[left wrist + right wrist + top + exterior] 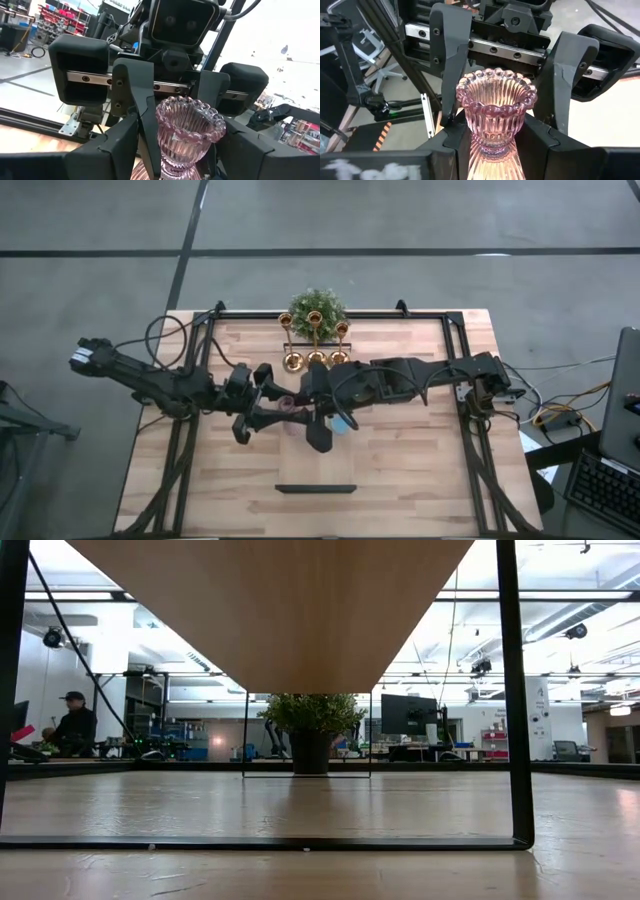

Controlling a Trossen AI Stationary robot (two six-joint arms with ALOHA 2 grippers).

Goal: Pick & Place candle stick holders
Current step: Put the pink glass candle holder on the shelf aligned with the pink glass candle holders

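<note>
Pink glass holder (496, 112) clamped in right hand (492, 132); left hand (170, 150) apart round it

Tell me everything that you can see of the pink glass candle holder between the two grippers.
The pink glass candle holder is translucent ribbed glass with a beaded rim on its cup, a narrow waist and a flaring foot below. It stands upright, raised near the table's middle, in front of the gold holders. The right gripper holds its lower part between its fingers. The left gripper faces it, its fingers flanking the cup, and it is not clear that they touch the glass.
</note>
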